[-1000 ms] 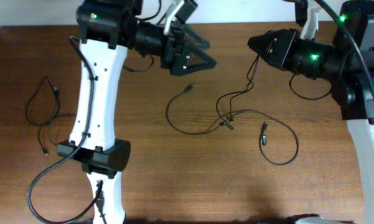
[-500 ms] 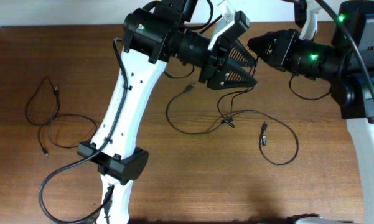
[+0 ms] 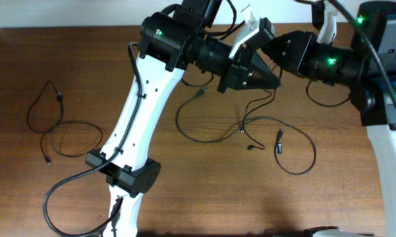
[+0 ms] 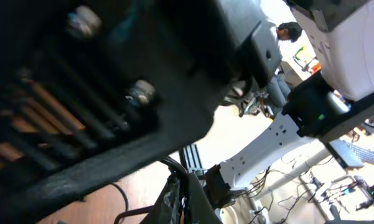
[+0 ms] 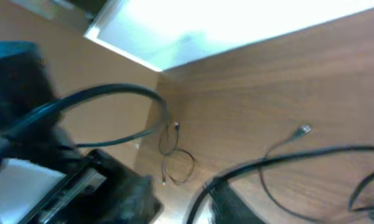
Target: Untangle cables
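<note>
A: Black cables (image 3: 242, 126) sit knotted mid-worktop (image 3: 184, 184), with a loose cord (image 3: 58, 97) looped far left.
B: Left claw (image 3: 270, 74) and right claw (image 3: 277, 49) crowd together above them. Left's gripping a thin cable from the knot; can't tell if right's gripping anything.

You have a brown wooden bench (image 3: 184, 191) under both claws, and its grain runs from side to side. A white strip (image 3: 53, 13) runs along the far edge of the bench, behind the left claw (image 3: 270, 72) and the right claw (image 3: 277, 49). In the right claw's own camera, you see a bright white band (image 5: 249, 25) past the bench edge. In the left claw's camera, a messy room (image 4: 336, 193) lies beyond the claw. It is too blurry to name much, but there may be a keyboard (image 4: 361, 152) low on the right.
</note>
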Robot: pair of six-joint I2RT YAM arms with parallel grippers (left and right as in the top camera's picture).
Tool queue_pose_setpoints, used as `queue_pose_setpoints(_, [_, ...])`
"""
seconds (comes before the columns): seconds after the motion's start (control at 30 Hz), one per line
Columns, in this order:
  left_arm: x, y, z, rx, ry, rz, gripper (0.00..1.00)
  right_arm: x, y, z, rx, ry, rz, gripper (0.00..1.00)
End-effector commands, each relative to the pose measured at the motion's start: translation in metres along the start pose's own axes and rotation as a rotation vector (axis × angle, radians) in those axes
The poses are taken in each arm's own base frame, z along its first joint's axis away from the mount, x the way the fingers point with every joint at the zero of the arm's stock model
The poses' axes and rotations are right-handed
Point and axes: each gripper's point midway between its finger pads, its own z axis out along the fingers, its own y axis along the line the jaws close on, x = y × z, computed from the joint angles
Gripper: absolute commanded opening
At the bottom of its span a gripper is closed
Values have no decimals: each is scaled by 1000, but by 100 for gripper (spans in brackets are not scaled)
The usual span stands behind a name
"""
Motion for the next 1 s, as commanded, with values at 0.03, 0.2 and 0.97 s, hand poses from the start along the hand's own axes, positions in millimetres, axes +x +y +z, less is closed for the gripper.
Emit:
queue_pose_setpoints(0.03, [34, 85, -33, -501, 135, -290, 0, -6, -44, -5, 236, -53, -9, 52])
queue_pose_setpoints(0.2, [14, 95, -128, -1013, 114, -235, 0, 13, -77, -4, 373, 25, 16, 63])
queue_pose_setpoints(0.97, [199, 40, -519, -1989, -276, -1157, 99, 34, -98, 3, 427, 147, 14, 64])
